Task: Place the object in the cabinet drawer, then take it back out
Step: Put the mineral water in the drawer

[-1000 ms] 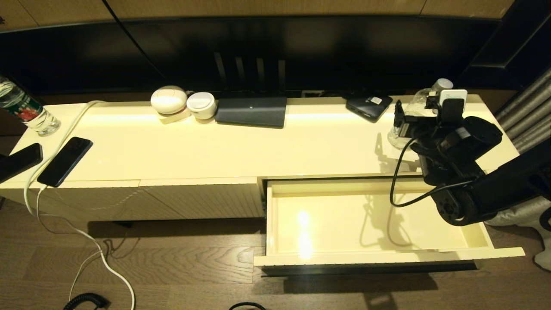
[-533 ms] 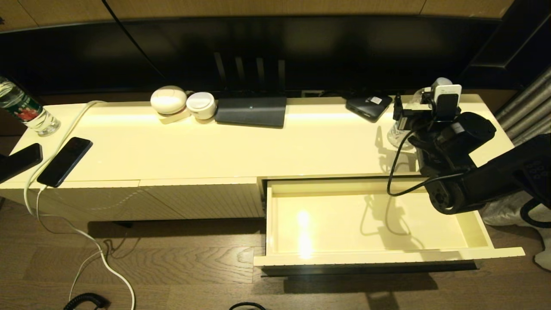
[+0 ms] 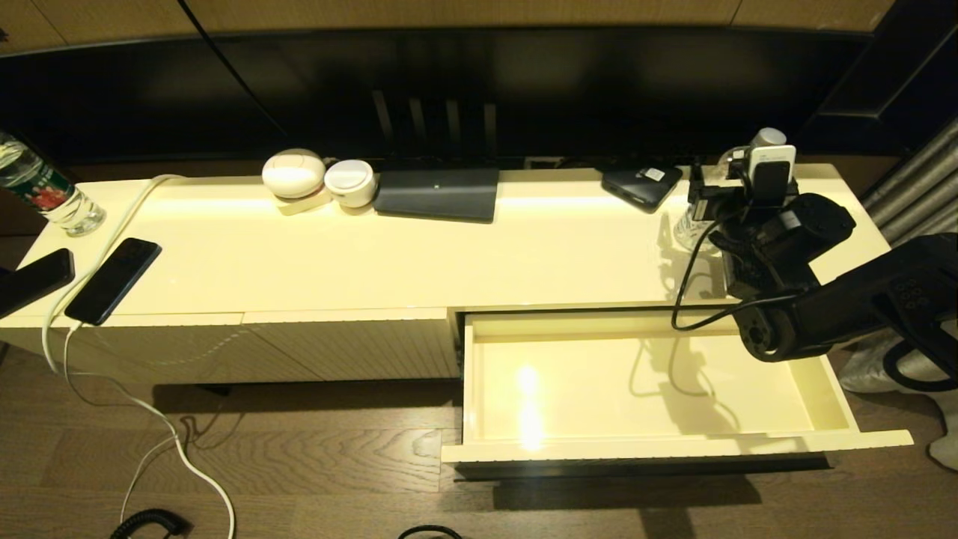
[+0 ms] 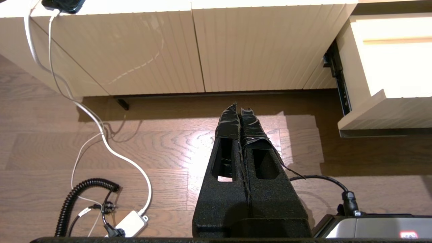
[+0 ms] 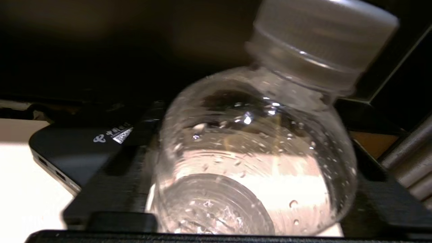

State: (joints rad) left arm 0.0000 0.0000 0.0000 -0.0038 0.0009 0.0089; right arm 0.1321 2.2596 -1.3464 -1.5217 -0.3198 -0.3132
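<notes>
The small clear bottle (image 3: 685, 227) with its pale cap (image 3: 769, 137) stands upright on the cabinet top at the far right. My right gripper (image 3: 717, 199) is level with it and open, one dark finger on each side of the body. In the right wrist view the bottle (image 5: 256, 145) fills the space between the fingers (image 5: 111, 175), with a little water at its base. The cabinet drawer (image 3: 673, 447) is pulled out below, its glossy cream inside bare. My left gripper (image 4: 239, 108) hangs shut over the wooden floor, left of the drawer (image 4: 388, 111).
A black box (image 3: 641, 185) lies just left of the bottle, a dark flat router (image 3: 438, 193) and two white round devices (image 3: 293, 173) farther left. A labelled bottle (image 3: 45, 191), two phones (image 3: 112, 279) and a white cable occupy the left end. Curtains hang at the right.
My right arm has moved forward and slightly left across the cabinet top, bringing its fingers around the bottle. The bottle has shifted slightly back.
</notes>
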